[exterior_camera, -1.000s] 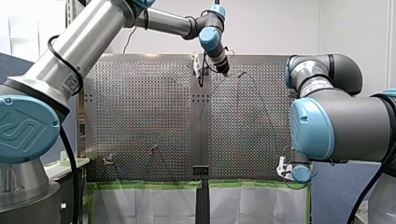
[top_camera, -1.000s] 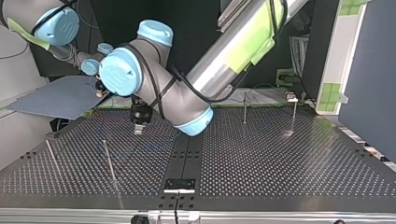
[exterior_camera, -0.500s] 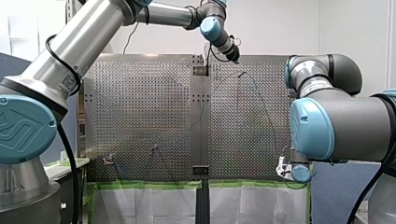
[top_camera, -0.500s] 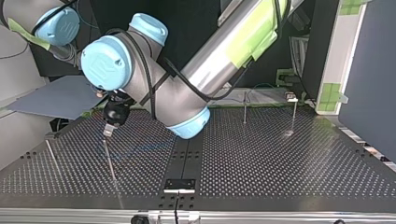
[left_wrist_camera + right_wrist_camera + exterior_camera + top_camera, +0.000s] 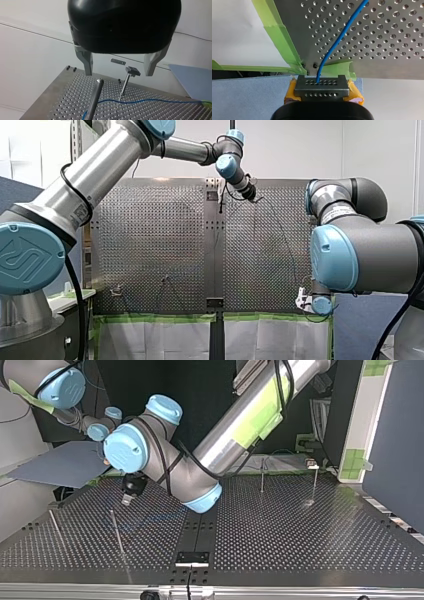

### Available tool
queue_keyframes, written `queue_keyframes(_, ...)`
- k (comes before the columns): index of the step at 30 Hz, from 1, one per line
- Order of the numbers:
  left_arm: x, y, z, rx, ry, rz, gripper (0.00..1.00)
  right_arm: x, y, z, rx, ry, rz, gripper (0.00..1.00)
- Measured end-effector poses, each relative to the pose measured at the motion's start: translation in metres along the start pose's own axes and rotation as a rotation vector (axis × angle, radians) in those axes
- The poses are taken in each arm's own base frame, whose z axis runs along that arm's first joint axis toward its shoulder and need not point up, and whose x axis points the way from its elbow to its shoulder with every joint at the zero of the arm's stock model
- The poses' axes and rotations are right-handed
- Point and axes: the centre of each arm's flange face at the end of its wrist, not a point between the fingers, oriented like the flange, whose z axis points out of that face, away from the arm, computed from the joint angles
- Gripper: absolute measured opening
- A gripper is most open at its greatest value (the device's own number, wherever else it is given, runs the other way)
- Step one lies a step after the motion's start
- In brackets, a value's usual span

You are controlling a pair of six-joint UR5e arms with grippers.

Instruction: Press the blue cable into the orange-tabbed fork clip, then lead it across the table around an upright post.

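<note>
Bench [image 5: 300,530]: perforated metal plate, carrying several thin posts; green tape [image 5: 279,37] is edging one side.
Left gripper [image 5: 118,72]: black body, metal fingers; it is hanging spread wide and empty just above the posts near a bench corner, probably lining up to come down on the cable there.
Upright post [image 5: 96,97]: plain rod, standing nearest under the left gripper; judged to be serving as the turning point for the cable.
Headed post [image 5: 126,83]: flat-topped, standing just behind the plain one. No orange tab is showing, so I cannot tell whether this is the fork clip.
Blue cable [image 5: 150,100]: is lying slack on the bench, running in from the taped edge, passing the headed post's foot and reaching the upright post.
Right gripper [image 5: 321,87]: yellow pads; it is clamping the blue cable's end just off the taped edge, apparently anchoring it so the slack can be drawn elsewhere.
Step judged: the cable already bends round the post; seating in the clip cannot be confirmed.
</note>
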Motion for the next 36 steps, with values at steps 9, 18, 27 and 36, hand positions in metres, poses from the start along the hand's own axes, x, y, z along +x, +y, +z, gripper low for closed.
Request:
queue_keyframes(9,-0.001,0.004,0.000,-0.026,-0.004,0.000,1.00,0.000,-0.001,0.000,0.002,0.000,-0.001,0.00)
queue_keyframes(18,-0.002,0.011,0.000,-0.105,-0.016,0.010,1.00,0.000,-0.001,0.000,0.004,-0.003,-0.003,0.00)
queue_keyframes(27,-0.003,0.018,-0.001,-0.167,-0.026,0.012,1.00,-0.001,-0.002,-0.001,0.003,-0.006,-0.004,0.00)
queue_keyframes(36,-0.004,0.019,-0.002,-0.184,-0.029,0.014,1.00,-0.001,-0.002,-0.001,0.005,-0.008,-0.004,0.00)
